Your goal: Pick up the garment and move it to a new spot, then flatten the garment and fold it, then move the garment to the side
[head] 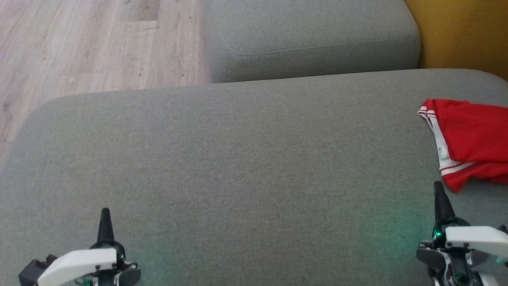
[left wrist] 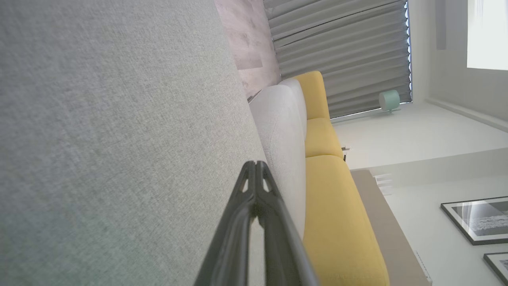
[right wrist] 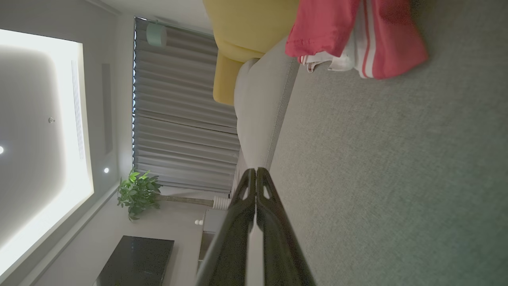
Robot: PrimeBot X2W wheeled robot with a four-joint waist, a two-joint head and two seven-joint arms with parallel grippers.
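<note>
The garment, red with white striped trim, lies folded at the right end of the broad grey seat cushion, near the yellow cushion behind it. Its white-banded edge faces the middle of the seat and runs roughly from the far side toward the robot. The red cloth spreads from that band to the right and passes the edge of the head view, so its long axis cannot be told for certain. The near corner folds under into a blunt point aimed at the robot.

The right gripper has its fingers pressed together on nothing. Its tip points up the view just short of that near corner, and the right wrist view shows bare grey fabric between the fingertips and the cloth. The left gripper is likewise clamped together and empty, well apart from the garment, at the seat's left end.

Beyond the seat sits a second grey cushion with a stitched seam, and to its left the pale wooden floor. The wrist views take in slatted grey blinds, a potted plant and framed pictures on a white wall.

A small pale patch on the garment's white band is too small to read.
</note>
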